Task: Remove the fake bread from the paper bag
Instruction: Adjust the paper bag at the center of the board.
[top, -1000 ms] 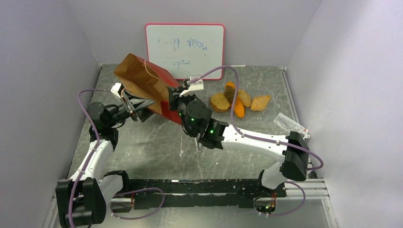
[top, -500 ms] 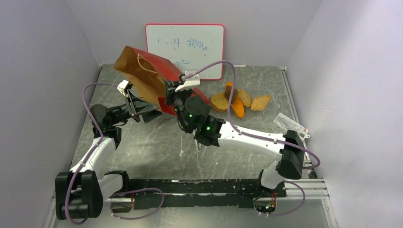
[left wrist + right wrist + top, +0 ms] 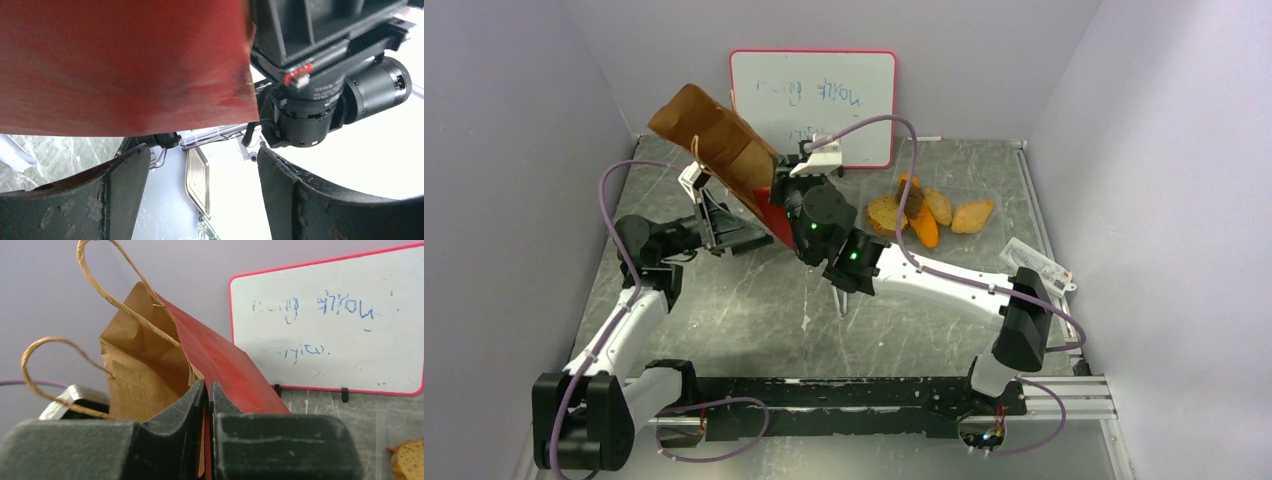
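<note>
R jaws pinch paper bag [image 3: 225, 365] wall, L jaws apart (under bag)

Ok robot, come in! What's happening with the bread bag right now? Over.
Right gripper shut on paper bag wall, bag lifted and tilted. Left gripper open beneath it, holding nothing. Fake bread out on the table. Nothing in the way.

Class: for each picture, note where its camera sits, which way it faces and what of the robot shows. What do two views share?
Top external: above, behind the bases, looking down on table, both arms, paper bag, fake bread.
Left wrist: on the left arm, facing past its open left pincer at the bag and right arm.
Right wrist: on the right arm, facing along its right pincer, shut on the bag, toward the whiteboard.
Shared: the bag, in all three.
</note>
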Action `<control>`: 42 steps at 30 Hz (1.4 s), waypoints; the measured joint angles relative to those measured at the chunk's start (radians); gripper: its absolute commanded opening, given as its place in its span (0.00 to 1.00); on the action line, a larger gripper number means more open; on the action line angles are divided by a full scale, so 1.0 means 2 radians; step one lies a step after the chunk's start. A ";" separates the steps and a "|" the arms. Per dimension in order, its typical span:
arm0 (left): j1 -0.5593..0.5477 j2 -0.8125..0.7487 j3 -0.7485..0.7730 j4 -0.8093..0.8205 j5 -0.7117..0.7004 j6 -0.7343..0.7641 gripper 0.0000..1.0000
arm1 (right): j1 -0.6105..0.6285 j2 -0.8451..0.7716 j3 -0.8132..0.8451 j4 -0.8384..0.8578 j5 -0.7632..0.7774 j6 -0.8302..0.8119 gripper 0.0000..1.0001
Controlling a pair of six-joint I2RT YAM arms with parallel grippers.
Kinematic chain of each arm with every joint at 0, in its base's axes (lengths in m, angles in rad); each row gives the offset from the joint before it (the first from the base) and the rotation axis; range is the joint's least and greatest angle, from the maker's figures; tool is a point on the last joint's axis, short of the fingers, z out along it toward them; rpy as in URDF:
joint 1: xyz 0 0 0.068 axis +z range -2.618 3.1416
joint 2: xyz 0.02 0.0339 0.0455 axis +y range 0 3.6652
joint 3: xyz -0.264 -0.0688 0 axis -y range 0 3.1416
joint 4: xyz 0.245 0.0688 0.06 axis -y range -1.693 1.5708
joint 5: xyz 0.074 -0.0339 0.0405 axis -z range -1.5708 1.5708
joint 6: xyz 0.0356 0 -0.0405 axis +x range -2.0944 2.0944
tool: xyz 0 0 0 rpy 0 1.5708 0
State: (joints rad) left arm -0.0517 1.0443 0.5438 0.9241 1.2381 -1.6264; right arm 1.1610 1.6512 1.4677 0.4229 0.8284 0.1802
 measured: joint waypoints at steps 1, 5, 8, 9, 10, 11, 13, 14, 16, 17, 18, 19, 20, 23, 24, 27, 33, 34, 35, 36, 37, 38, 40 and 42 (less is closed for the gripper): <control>0.003 -0.007 0.003 -0.017 -0.003 0.013 0.73 | -0.003 0.000 0.003 -0.004 0.002 0.006 0.06; 0.017 -0.052 0.063 -0.174 -0.039 0.118 0.74 | -0.027 0.000 0.014 -0.033 0.005 0.044 0.05; 0.023 -0.077 0.127 -0.273 -0.084 0.197 0.73 | -0.046 -0.001 0.020 -0.059 0.004 0.081 0.04; 0.023 -0.085 0.143 -0.298 -0.098 0.217 0.73 | -0.051 -0.001 0.020 -0.064 0.003 0.091 0.04; 0.023 -0.092 0.156 -0.321 -0.113 0.236 0.72 | -0.055 -0.001 0.020 -0.070 0.002 0.103 0.04; 0.023 -0.097 0.165 -0.342 -0.126 0.252 0.72 | -0.059 -0.001 0.020 -0.078 0.001 0.116 0.03; 0.023 -0.107 0.185 -0.397 -0.166 0.288 0.71 | -0.064 -0.001 0.020 -0.089 -0.004 0.141 0.02; 0.023 -0.111 0.191 -0.422 -0.187 0.305 0.70 | -0.066 -0.001 0.020 -0.094 -0.006 0.155 0.01; 0.023 -0.121 0.198 -0.469 -0.236 0.333 0.66 | -0.069 -0.001 0.020 -0.103 -0.008 0.181 0.00; 0.023 -0.128 0.198 -0.493 -0.266 0.346 0.64 | -0.070 -0.001 0.020 -0.108 -0.010 0.193 0.00; 0.023 -0.138 0.198 -0.526 -0.310 0.360 0.62 | -0.071 -0.001 0.020 -0.111 -0.011 0.203 0.00; 0.023 -0.143 0.198 -0.539 -0.332 0.365 0.61 | -0.072 -0.001 0.020 -0.114 -0.014 0.215 0.00; 0.023 -0.151 0.197 -0.555 -0.362 0.370 0.58 | -0.073 -0.001 0.020 -0.116 -0.015 0.227 0.00; 0.024 -0.181 0.182 -0.586 -0.454 0.376 0.50 | -0.073 0.000 0.020 -0.120 -0.020 0.258 0.00; 0.024 -0.191 0.172 -0.594 -0.483 0.376 0.50 | -0.073 0.000 0.019 -0.121 -0.023 0.269 0.00; 0.024 -0.224 0.138 -0.607 -0.566 0.367 0.46 | -0.073 0.000 0.012 -0.121 -0.029 0.299 0.00; 0.024 -0.249 0.079 -0.612 -0.690 0.349 0.44 | -0.073 0.003 0.004 -0.125 -0.039 0.356 0.00; 0.024 -0.242 0.077 -0.612 -0.702 0.347 0.44 | -0.072 0.002 0.000 -0.124 -0.040 0.366 0.00; 0.024 -0.233 0.076 -0.612 -0.711 0.346 0.44 | -0.072 0.002 -0.006 -0.123 -0.039 0.376 0.00; 0.024 -0.223 0.074 -0.608 -0.719 0.345 0.44 | -0.072 0.002 -0.015 -0.121 -0.039 0.386 0.00; 0.024 -0.214 0.071 -0.605 -0.723 0.345 0.44 | -0.072 0.002 -0.027 -0.117 -0.039 0.396 0.00; 0.024 -0.205 0.067 -0.599 -0.727 0.345 0.44 | -0.072 0.002 -0.041 -0.111 -0.038 0.407 0.00; 0.024 -0.186 0.059 -0.589 -0.732 0.345 0.44 | -0.071 0.002 -0.069 -0.105 -0.038 0.427 0.00; 0.024 -0.163 0.054 -0.578 -0.733 0.347 0.44 | -0.071 0.002 -0.093 -0.103 -0.038 0.443 0.00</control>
State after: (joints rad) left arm -0.0036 0.7189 0.6521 -0.2310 -0.2283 -0.9329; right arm 1.0195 1.6547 1.2812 0.2173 0.7517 1.0668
